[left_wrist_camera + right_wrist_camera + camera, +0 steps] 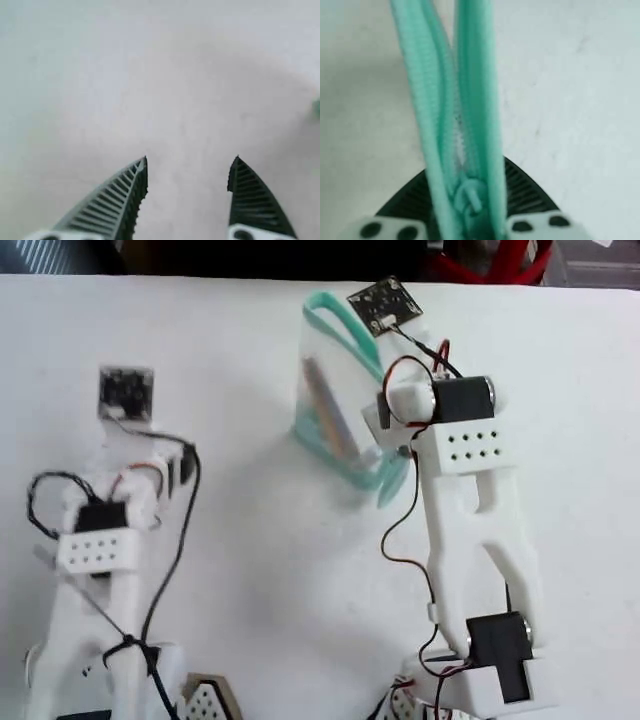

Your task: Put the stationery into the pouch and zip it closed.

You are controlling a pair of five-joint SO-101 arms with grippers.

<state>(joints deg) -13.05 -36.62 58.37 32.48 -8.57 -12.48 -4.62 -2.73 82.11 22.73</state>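
**Desk:** Where is the pouch sitting?

**Me:** I am seeing the pouch standing on its long edge in the upper middle of the high view. It is clear-walled, with a mint-green zipper running along its top. Through the clear wall the stationery is showing inside as slim sticks leaning at a slant. I cannot tell what each piece is.

**Desk:** And what is the right hand doing?

**Me:** My right hand is clamping the lower-right end of the pouch in the high view. In the right wrist view its dark fingers are pressing on either side of the green zipper tapes. The slider is sitting right between them. I cannot tell how much of the zipper is meshing beyond the slider.

**Desk:** What about the left side?

**Me:** My left hand is hanging over the bare white surface. Its fingers are spread wide and are holding nothing. The left arm is sitting at the left of the high view, well apart from the pouch.
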